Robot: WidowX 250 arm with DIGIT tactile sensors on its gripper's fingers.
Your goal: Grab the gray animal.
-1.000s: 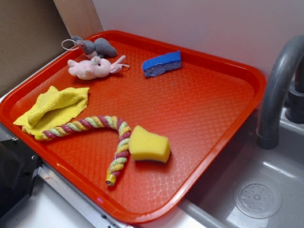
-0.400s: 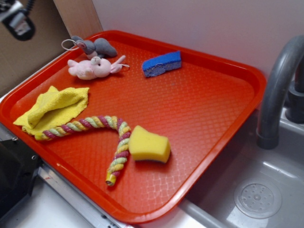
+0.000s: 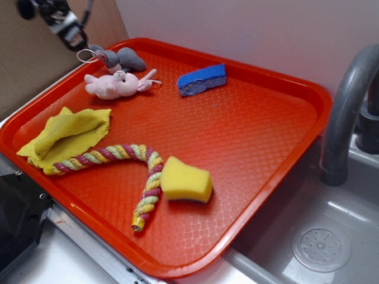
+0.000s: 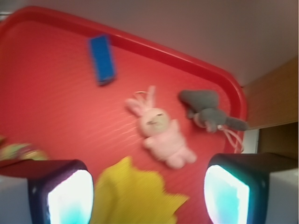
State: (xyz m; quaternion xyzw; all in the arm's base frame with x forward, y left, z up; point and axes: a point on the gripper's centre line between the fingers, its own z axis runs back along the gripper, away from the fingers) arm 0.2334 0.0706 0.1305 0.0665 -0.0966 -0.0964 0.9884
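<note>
Up in the tray's [image 3: 308, 89] far left corner lies the gray animal [image 3: 118, 58], close to the pink bunny [image 3: 115, 84] — so I lower my gripper [image 4: 148, 196] towards it, spread wide and empty, ready to straddle only the gray one.

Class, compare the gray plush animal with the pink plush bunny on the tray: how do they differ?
The gray animal is gray; the pink bunny is pale pink. The gray one carries a white string loop and lies nearer the tray's corner; the bunny lies nearer the yellow cloth. Both are small plush toys.
</note>
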